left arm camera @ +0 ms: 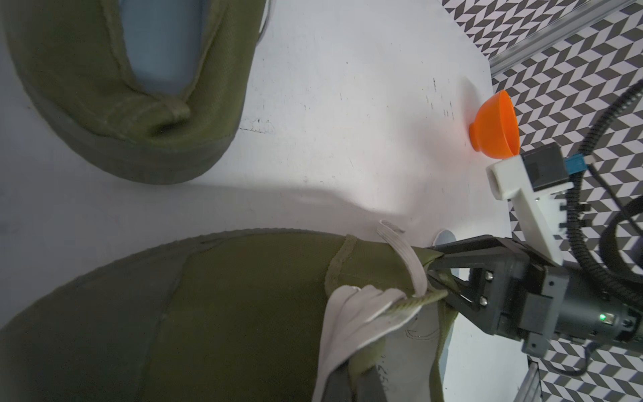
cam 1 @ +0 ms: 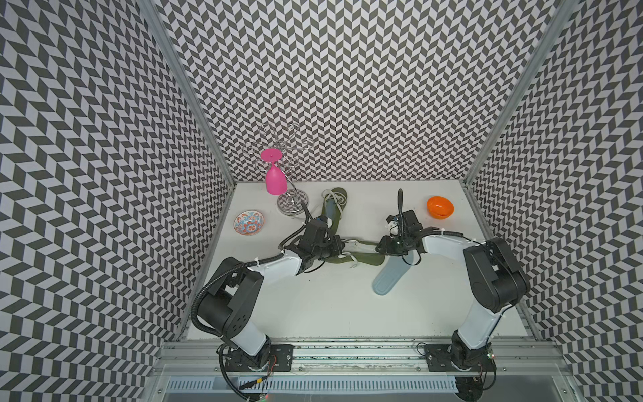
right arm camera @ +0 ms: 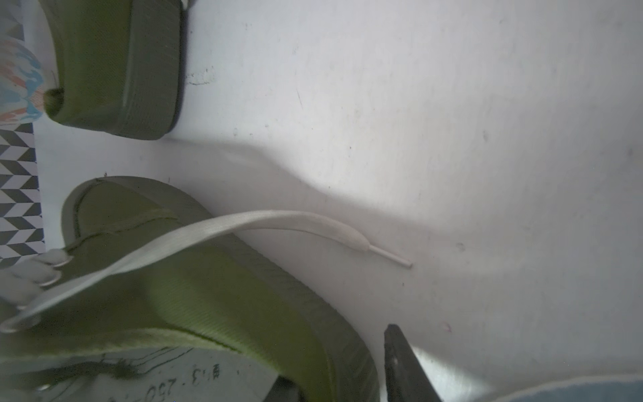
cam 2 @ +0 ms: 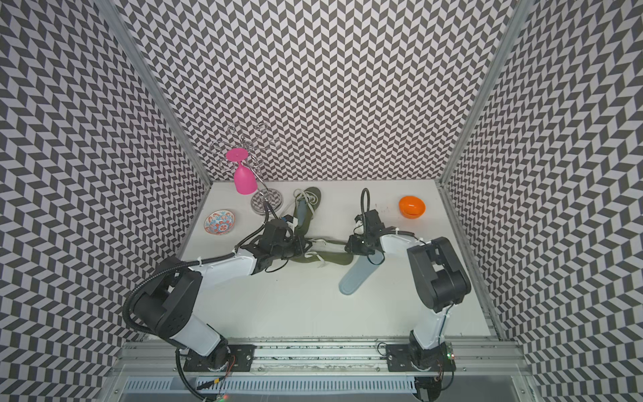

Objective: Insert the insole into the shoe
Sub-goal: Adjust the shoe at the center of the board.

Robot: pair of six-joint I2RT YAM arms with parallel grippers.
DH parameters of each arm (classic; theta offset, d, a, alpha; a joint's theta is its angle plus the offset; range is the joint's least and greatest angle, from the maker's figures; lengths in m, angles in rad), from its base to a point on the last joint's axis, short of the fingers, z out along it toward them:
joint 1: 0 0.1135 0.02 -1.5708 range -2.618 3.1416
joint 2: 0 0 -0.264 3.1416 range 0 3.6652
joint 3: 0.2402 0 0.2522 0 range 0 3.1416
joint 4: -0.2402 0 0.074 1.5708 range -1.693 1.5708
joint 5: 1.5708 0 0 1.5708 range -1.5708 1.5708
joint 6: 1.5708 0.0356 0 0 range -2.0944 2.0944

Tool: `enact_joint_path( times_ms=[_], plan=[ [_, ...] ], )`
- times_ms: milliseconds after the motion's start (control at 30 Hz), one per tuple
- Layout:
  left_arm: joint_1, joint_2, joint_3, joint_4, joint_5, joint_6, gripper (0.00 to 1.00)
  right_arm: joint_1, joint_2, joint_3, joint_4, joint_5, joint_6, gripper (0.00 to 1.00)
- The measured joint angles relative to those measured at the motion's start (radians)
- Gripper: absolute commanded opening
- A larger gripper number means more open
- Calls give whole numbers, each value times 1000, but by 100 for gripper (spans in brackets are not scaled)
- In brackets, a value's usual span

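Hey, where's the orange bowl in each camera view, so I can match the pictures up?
In a top view: the orange bowl stands near the far right corner of the table.
In a top view: same corner.
Left wrist: the bowl sits beside the chevron wall.
Right wrist: not in it.
Shared landmark: the green shoe lying between the two arms shows in all four.

print | inside shoe (right arm camera: 222, 299) | "250" (other marks too blurred to read)
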Motion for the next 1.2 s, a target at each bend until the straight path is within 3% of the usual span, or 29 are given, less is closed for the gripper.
enact_joint_path(
  times_ms=[233, 367, 500, 867, 1100, 1200],
  plan=[
    [27, 0, -6, 3, 53, 2, 0, -6, 0, -9, 26, -37, 11, 35],
    [4, 3, 58, -53, 0, 29, 0, -3, -8, 31, -34, -16, 21, 43],
    [1, 12, 103, -90, -66, 42, 8, 9, -42, 101, -100, -3, 43, 47],
    [-2, 52, 113, -137, -135, 58, 8, 2, -188, 143, -214, 24, 63, 61],
    [-23, 53, 137, -145, -146, 73, 35, 1, -284, -7, -242, 60, 89, 56],
    [-35, 37, 147, -162, -166, 95, 37, 1, -325, -90, -261, 88, 108, 53]
  ],
)
